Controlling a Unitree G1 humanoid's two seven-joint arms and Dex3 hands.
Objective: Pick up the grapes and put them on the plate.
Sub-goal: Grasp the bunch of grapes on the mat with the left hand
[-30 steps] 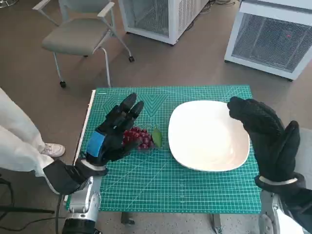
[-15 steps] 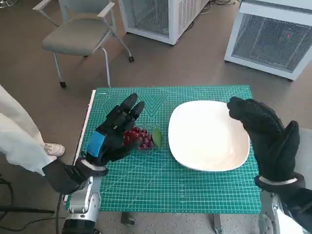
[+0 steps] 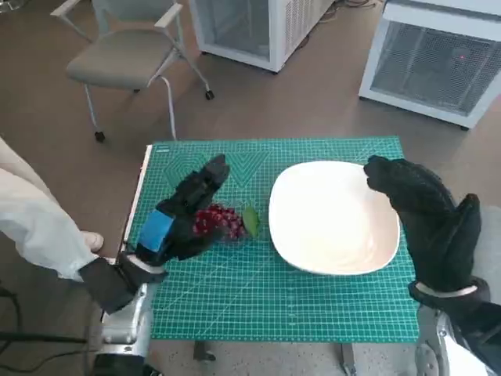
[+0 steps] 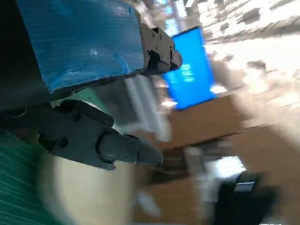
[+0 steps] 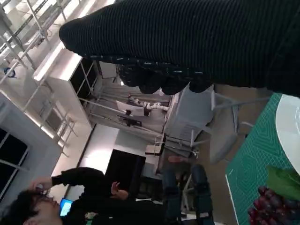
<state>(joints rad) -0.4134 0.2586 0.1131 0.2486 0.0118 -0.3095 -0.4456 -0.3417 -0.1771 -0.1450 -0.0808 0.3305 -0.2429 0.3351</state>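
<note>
We count one bunch of grapes (image 3: 220, 222), with one green leaf (image 3: 250, 221) beside it. We see one white plate (image 3: 333, 217) and one green cutting mat (image 3: 266, 290), both on one table (image 3: 145, 168). Two robot hands show: the left robot hand (image 3: 182, 217) and the right robot hand (image 3: 427, 227). One chair (image 3: 129, 59) and two white cabinets (image 3: 438, 59) stand on the floor.
</note>
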